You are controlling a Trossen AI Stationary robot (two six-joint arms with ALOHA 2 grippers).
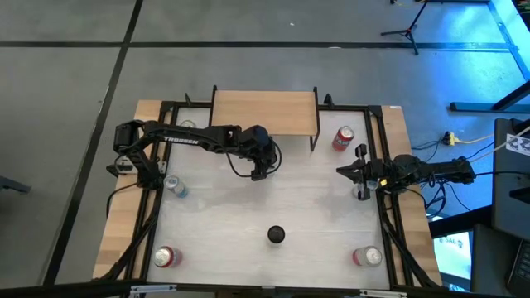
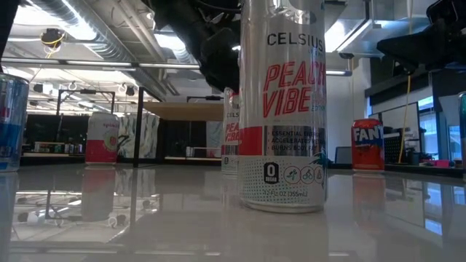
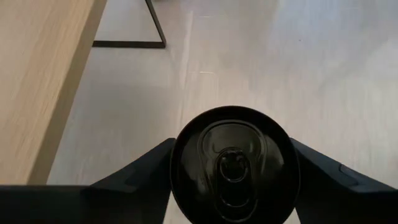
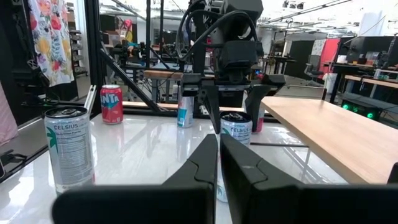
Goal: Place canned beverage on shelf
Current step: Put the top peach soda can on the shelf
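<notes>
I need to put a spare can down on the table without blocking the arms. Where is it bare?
The wide strip between the black-topped can and the left gripper is free. So is the shelf top. Cans crowd the corners, and the right gripper sits at the right edge.

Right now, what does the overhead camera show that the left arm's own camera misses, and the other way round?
Only the high view shows the whole layout: the right tool waiting at the table's right side, a red can beside the shelf, and a dark-topped can standing alone. Only the left wrist view shows the black can top between the left tool's fingers. Both show the shelf near the left tool.
</notes>
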